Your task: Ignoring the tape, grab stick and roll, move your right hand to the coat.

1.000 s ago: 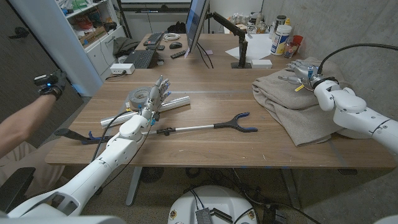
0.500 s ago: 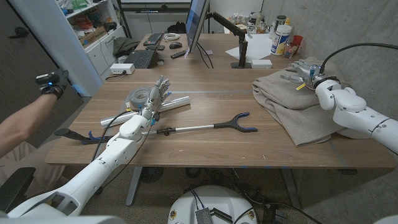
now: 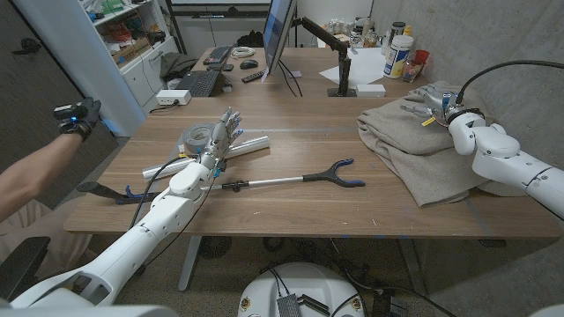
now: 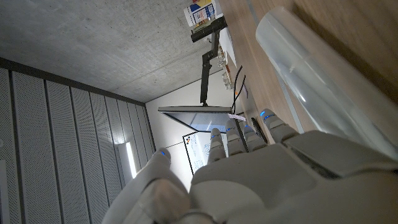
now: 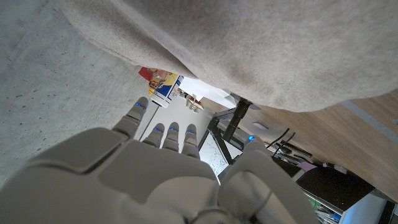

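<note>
Right hand [image 3: 438,105] shifted slightly farther over coat [image 3: 414,150], fingers apart, empty; move nearly complete.

table [image 3: 291,132]: coat [image 3: 414,145] on its right part | right hand [image 3: 434,103] over the coat's far side | grabber stick [image 3: 295,180] mid-table, left of the coat | roll [image 3: 238,146] behind the stick, tape [image 3: 196,136] just behind it | left hand [image 3: 220,136] over the roll (contact unclear)

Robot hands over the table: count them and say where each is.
2. The left hand is beside the clear roll and duct tape; the right hand is over the beige coat at the right.
</note>
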Action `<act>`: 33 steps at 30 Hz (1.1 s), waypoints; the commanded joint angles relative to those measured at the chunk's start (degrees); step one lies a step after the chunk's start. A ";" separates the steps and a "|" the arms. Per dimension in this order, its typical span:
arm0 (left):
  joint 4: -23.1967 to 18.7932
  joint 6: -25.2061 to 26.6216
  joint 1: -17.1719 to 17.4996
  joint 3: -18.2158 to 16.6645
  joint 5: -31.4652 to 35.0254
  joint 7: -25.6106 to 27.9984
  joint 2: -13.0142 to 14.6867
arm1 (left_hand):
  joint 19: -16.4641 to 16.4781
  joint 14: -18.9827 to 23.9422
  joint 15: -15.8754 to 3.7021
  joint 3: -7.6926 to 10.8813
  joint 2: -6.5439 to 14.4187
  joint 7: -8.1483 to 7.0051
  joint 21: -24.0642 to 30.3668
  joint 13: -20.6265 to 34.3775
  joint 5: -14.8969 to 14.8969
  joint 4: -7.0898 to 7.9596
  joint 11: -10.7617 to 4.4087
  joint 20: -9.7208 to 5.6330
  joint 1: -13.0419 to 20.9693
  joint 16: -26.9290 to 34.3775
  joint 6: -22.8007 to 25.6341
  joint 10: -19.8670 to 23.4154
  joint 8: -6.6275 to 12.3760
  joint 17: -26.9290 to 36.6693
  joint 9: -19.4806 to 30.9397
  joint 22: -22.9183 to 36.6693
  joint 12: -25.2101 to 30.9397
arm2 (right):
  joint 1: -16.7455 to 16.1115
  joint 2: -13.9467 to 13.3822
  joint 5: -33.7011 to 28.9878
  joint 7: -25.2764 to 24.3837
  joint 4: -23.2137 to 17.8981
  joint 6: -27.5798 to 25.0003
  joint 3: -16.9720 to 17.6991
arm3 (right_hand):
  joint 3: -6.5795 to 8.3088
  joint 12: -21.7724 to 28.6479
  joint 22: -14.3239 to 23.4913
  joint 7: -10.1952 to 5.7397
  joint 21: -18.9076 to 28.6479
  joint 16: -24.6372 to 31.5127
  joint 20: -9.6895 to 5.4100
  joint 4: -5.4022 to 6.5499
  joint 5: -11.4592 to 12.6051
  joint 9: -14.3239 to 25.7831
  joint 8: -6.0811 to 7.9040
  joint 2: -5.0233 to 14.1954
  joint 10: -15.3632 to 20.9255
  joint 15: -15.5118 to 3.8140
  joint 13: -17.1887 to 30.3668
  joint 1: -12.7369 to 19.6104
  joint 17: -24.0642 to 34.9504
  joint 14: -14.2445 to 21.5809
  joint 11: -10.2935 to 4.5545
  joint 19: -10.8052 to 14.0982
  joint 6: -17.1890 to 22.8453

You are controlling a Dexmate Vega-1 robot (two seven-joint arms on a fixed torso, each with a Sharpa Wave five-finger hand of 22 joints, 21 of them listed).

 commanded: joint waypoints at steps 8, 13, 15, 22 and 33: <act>-0.15 -0.57 0.34 -0.42 -0.32 0.06 0.01 | -0.10 -0.40 -0.03 -0.02 -0.08 -0.24 0.03 0.35 0.15 -0.44 0.07 0.05 0.72 0.23 0.28 0.37 0.28 0.09 0.31 0.18 0.05 | 1.75 1.45 0.98 1.66 1.82 -1.72 -1.92 | -0.02 -0.14 0.07 -0.03 0.00 0.29 0.06 -0.35 0.06 0.08 -0.32 0.69 -0.10 -0.57 0.08 0.07 0.08 0.45 0.13 0.52 -0.26; -0.19 -0.70 0.40 -0.45 -0.13 0.41 -0.06 | -0.10 -0.40 -0.02 -0.02 -0.07 -0.62 0.04 0.35 0.16 -0.50 0.04 0.04 0.78 0.23 0.49 0.35 0.34 0.09 0.31 0.19 0.04 | 2.48 1.70 0.28 2.27 2.39 -1.96 -2.90 | -0.05 -0.14 0.07 -0.04 -0.01 0.30 0.03 -0.32 0.06 0.08 -0.36 0.69 -0.09 -0.56 0.09 -0.02 0.10 0.47 0.47 0.56 -0.40; -0.20 -0.69 0.40 -0.45 -0.12 0.44 -0.06 | -0.10 -0.48 -0.05 -0.02 -0.05 -0.65 0.03 0.35 0.17 -0.52 0.02 0.03 0.81 0.20 0.31 0.30 0.27 0.09 0.31 0.19 0.02 | 2.51 1.67 0.32 2.24 2.39 -1.97 -2.97 | -0.07 -0.14 0.07 -0.08 -0.02 0.32 0.02 -0.30 0.05 0.08 -0.35 0.69 -0.10 -0.56 0.09 -0.06 0.11 0.50 0.48 0.56 -0.40; -0.41 -0.58 0.55 -0.52 -0.22 0.55 -0.04 | -0.11 -0.50 -0.08 -0.01 -0.02 -0.56 0.03 0.35 0.17 -0.57 0.03 0.01 0.87 0.20 0.30 0.27 0.26 0.09 0.31 0.19 0.00 | 2.45 1.95 1.21 1.55 2.82 -2.05 -2.86 | -0.11 -0.11 0.07 0.03 -0.05 0.33 0.03 -0.21 0.05 0.08 -0.33 0.75 -0.01 -0.51 0.09 -0.25 0.15 0.52 0.58 0.60 -0.40; -0.39 -0.69 0.59 -0.54 -0.24 0.49 -0.04 | -0.11 -0.43 -0.06 -0.03 -0.02 -0.43 0.03 0.35 0.17 -0.65 0.00 0.03 0.93 0.23 0.30 0.28 0.25 0.09 0.32 0.19 0.00 | 2.36 1.80 1.48 1.28 2.60 -2.53 -3.04 | -0.23 -0.06 0.08 0.02 -0.10 0.36 -0.31 0.03 0.05 0.08 -0.24 0.88 0.12 -0.18 0.07 -0.72 0.24 0.53 2.01 0.68 -0.26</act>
